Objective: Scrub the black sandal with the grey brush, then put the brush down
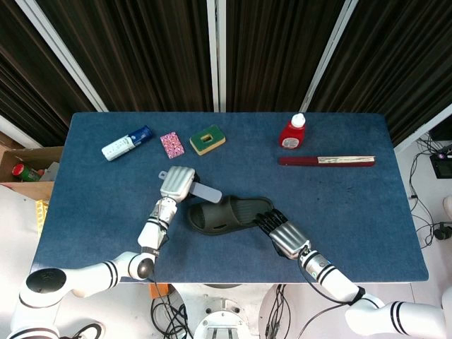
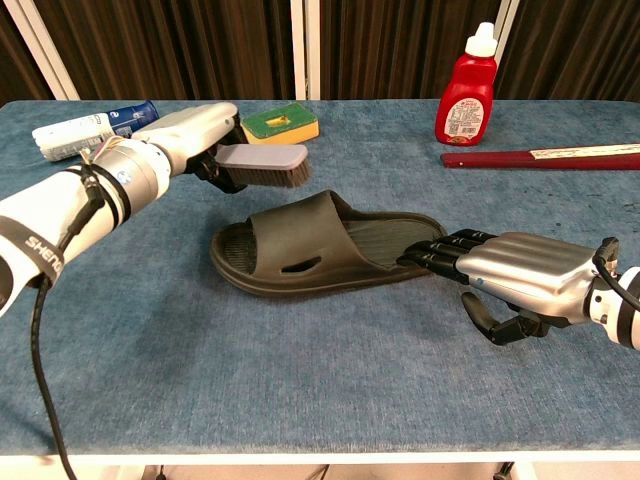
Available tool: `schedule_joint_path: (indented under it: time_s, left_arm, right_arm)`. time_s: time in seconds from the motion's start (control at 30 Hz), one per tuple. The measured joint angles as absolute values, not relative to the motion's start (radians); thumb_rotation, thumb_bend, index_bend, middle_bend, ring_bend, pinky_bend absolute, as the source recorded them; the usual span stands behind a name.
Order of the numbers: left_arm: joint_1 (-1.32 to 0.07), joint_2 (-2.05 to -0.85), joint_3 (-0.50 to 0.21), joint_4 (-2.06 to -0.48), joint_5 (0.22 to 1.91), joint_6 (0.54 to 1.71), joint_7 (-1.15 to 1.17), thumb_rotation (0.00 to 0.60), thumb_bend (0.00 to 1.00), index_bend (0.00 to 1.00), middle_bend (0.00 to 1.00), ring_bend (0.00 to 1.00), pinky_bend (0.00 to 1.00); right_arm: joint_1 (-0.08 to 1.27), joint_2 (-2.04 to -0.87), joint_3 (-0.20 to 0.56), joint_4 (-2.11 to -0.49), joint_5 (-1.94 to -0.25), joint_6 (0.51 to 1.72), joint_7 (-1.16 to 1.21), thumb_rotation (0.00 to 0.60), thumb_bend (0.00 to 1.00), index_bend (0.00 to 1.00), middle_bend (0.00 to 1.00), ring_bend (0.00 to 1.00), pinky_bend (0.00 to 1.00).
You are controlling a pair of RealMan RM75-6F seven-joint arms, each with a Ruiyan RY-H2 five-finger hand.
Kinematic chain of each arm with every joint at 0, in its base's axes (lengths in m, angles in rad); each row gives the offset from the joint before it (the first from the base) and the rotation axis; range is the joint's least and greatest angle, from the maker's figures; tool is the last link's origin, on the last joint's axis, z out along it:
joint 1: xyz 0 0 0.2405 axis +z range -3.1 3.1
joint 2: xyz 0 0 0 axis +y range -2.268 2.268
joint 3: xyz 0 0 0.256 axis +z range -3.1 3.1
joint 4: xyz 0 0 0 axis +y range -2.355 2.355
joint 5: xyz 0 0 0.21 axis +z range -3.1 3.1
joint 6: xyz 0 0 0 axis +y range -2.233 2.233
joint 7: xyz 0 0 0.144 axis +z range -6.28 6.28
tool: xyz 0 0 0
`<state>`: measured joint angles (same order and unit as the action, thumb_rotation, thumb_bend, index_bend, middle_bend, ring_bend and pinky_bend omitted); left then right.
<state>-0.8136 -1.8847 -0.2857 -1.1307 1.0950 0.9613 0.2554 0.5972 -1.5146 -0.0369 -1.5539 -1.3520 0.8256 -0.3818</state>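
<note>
my left hand (image 2: 190, 140) grips the grey brush (image 2: 262, 165) above the table; right hand (image 2: 510, 270) fingers press the black sandal (image 2: 320, 245) heel; green sponge (image 2: 280, 122) sits just behind.

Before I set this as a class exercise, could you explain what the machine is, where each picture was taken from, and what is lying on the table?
It is a two-armed robot with metal hands, steered by a person. One picture looks down from its head, the other forward from its chest. The left hand holds a grey brush above a black sandal. The right hand rests its fingers on the sandal's heel. Also on the blue table: a red bottle, a green sponge, a white and blue bottle, a small pink item and a long red stick-like object.
</note>
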Motion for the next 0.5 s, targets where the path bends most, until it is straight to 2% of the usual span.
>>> schedule_joint_path:
  time_s: [0.23, 0.5]
  left_arm:
    - [-0.819, -1.911, -0.241, -1.113, 1.109, 0.956, 0.325, 0.6, 0.49, 1.0, 1.0, 1.0, 1.0]
    - [-0.827, -1.928, -0.26, -1.054, 1.051, 0.914, 0.337, 0.6, 0.49, 1.0, 1.0, 1.0, 1.0]
  right_arm:
    - [0.601, -1.513, -0.04, -1.556, -1.344, 0.826, -0.386, 0.6, 0.88, 0.0, 0.03, 0.0, 0.0]
    - [0.605, -1.516, -0.042, -1.555, -1.339, 0.827, -0.386, 0.6, 0.88, 0.0, 0.03, 0.0, 0.0]
